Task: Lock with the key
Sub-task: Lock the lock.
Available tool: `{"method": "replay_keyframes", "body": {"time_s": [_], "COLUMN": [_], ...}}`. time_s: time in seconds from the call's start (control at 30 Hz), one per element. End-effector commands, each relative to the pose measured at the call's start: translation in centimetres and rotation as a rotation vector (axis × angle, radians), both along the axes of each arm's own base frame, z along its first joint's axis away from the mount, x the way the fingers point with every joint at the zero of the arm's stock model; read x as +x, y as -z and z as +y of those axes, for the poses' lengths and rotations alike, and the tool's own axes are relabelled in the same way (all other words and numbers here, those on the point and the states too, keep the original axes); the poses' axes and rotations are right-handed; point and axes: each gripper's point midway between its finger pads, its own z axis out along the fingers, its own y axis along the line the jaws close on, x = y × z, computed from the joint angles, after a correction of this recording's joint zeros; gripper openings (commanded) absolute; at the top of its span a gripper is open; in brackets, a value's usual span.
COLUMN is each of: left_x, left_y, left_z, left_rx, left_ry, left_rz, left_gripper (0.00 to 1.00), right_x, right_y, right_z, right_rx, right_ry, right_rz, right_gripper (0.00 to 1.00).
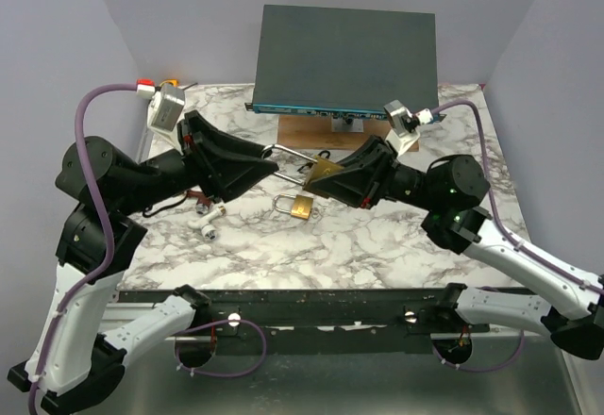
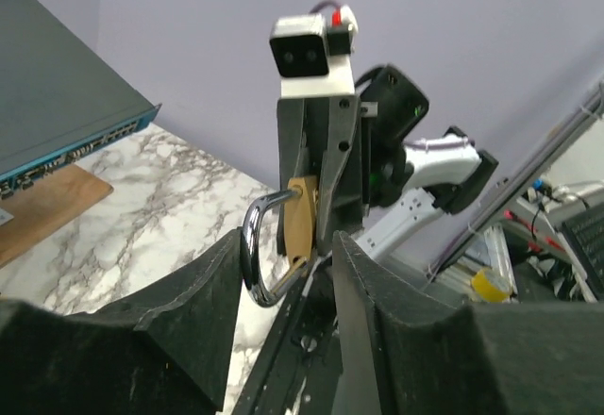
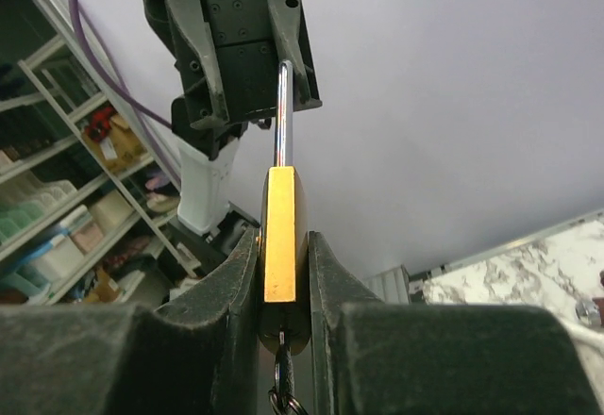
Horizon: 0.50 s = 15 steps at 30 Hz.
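Note:
A brass padlock [image 1: 326, 171] is held in the air over the middle of the table. My right gripper [image 1: 316, 181] is shut on its body [image 3: 281, 236], one finger on each flat face. The steel shackle [image 3: 284, 113] points away from it towards my left gripper [image 1: 269, 165]. In the left wrist view the shackle loop [image 2: 253, 259] sits between my left fingers, close against the left finger, with a gap to the other. A dark key with a ring [image 3: 283, 391] hangs from the bottom of the padlock.
A second brass padlock [image 1: 300, 207] lies on the marble table [image 1: 377, 245] under the held one. A white cylindrical piece [image 1: 209, 224] lies to its left. A dark network switch [image 1: 349, 57] on a wooden board [image 1: 316, 132] stands at the back.

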Motion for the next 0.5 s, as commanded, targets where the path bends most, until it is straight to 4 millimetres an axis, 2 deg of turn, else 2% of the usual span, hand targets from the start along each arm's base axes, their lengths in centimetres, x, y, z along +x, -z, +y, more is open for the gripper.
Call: {"method": "replay_keyframes", "body": {"time_s": [0.0, 0.17, 0.37, 0.47], "left_x": [-3.5, -3.8, -4.3, -4.2], "left_y": [1.7, 4.4, 5.2, 5.6], "left_z": [0.1, -0.3, -0.4, -0.6], "left_rx": [0.092, 0.148, 0.173, 0.187], "left_ry": [0.143, 0.201, 0.241, 0.257], "left_rz": [-0.061, -0.017, 0.005, 0.024], "left_gripper": [0.41, 0.39, 0.40, 0.40], "right_x": [-2.1, -3.7, -4.2, -3.7], "right_y": [-1.9, -1.7, 1.1, 2.0], "right_z": [-2.4, -3.0, -2.3, -2.2], "right_rx": [-0.069, -0.110, -0.229, -0.288], "right_ry": [0.012, -0.049, -0.109, -0.084], "right_rz": [-0.067, -0.088, -0.074, -0.067], "right_gripper": [0.01, 0.01, 0.01, 0.01]}}
